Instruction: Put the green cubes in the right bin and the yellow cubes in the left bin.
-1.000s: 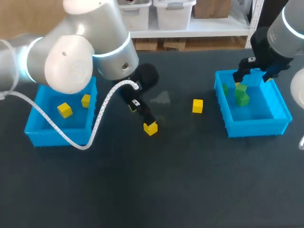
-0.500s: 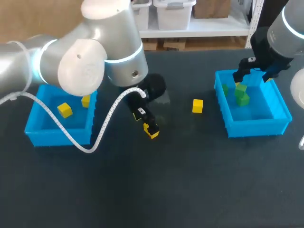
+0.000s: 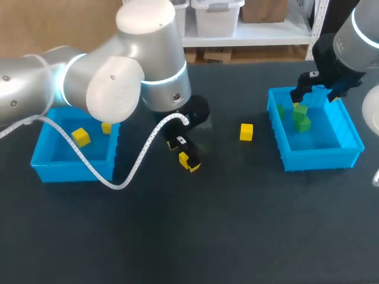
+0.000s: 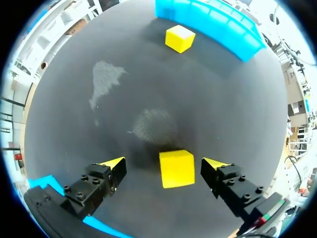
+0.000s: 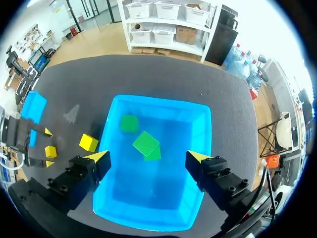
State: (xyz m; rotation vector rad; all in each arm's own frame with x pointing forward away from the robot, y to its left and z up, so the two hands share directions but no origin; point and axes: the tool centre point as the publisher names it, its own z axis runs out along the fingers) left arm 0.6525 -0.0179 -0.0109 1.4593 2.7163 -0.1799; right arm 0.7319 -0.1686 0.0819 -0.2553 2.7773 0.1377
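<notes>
The green cubes (image 3: pixel 302 122) all lie in the right bin (image 3: pixel 323 158). None shows on the counter (image 3: pixel 237 225), so that half of the task looks done. Two yellow cubes lie in the left bin (image 3: pixel 65 171), one (image 3: pixel 81 137) near its middle and one (image 3: pixel 106 127) by the wall that faces the counter's middle. Two more yellow cubes are out on the counter. The near cube (image 3: pixel 190 163) lies on the left bin's side of the middle, and the far cube (image 3: pixel 246 132) lies closer to the right bin. I judge the task two cubes short of done, both yellow and both owed to the left bin.

The left jaws stand wide, down at the counter astride the near cube (image 4: pixel 177 168). In the left wrist view it sits between the two yellow tips with a gap on either side, so neither tip touches it and it is not gripped. The far cube (image 4: pixel 180 38) lies well ahead of them, just before the right bin's wall (image 4: pixel 213 20).

The right jaws hang wide over the right bin (image 5: pixel 148 198), holding nothing. The green cubes (image 5: pixel 145 143) lie below, between the tips but apart from them.
</notes>
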